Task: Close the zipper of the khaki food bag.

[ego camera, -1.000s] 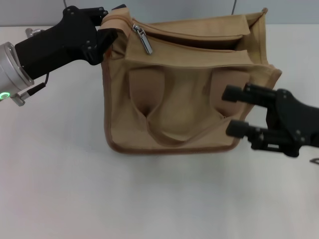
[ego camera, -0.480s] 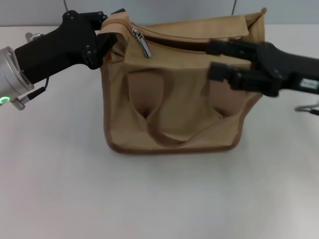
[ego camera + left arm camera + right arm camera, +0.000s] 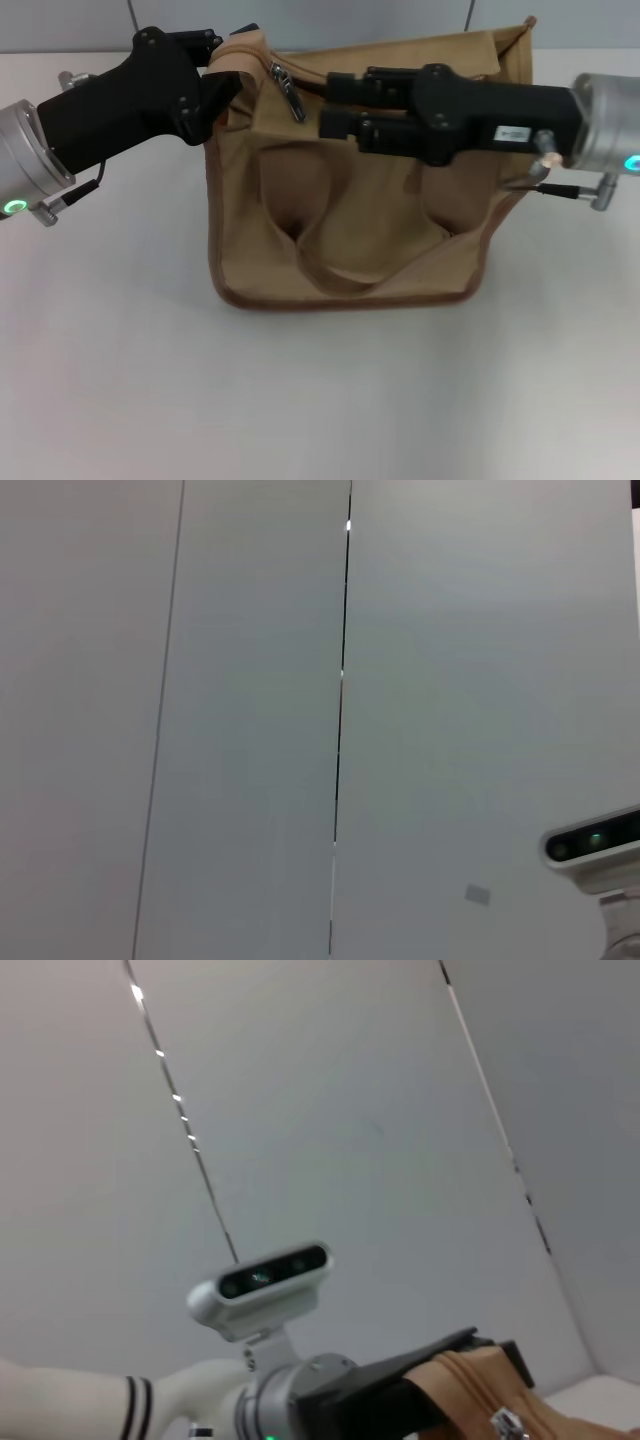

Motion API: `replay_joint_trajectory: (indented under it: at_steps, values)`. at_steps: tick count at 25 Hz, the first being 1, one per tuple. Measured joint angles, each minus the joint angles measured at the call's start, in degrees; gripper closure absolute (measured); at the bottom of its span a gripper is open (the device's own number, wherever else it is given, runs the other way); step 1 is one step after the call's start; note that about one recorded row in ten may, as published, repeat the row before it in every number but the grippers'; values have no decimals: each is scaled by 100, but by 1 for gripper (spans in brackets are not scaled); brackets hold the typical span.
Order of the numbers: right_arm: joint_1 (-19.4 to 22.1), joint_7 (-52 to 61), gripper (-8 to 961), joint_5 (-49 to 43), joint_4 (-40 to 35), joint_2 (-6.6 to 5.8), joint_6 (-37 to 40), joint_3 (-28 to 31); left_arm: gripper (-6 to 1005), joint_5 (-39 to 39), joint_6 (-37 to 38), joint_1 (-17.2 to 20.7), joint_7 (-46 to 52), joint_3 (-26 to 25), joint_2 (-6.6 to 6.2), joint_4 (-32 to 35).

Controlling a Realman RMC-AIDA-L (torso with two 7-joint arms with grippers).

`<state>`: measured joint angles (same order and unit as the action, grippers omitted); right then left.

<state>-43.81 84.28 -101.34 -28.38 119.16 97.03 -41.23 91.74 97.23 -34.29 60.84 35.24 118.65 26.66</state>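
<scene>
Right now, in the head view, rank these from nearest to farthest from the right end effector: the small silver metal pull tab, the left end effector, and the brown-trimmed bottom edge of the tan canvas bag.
1. The small silver metal pull tab, just off the right end effector fingertips, toward the robot's left.
2. The left end effector, at the tan canvas bag's upper left corner.
3. The brown-trimmed bottom edge, well below, on the table side.

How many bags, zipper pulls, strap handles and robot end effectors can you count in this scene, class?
Khaki food bag: 1
Zipper pull: 1
Strap handles in view: 1
End effectors: 2, the left end effector at the bag's corner and the right end effector near the pull
Total: 5
</scene>
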Motion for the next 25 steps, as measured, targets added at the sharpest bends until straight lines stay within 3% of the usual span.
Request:
replay_joint_trajectory:
  at_steps: [1,6,21,25]
  values:
    - [-52,23,302,1,69,0,-105,-28,968,0,3,-5,-2,0,0,-4]
    - [-216,40,499,7,298,19,-477,-172,963,1,13,-33,-41,0,0,-43]
    - [-430,69,563,80,587,46,-679,-220,949,14,25,-137,-150,0,9,-189]
    - [-415,106,697,100,598,47,-689,-219,946,11,28,-140,-151,0,9,-196]
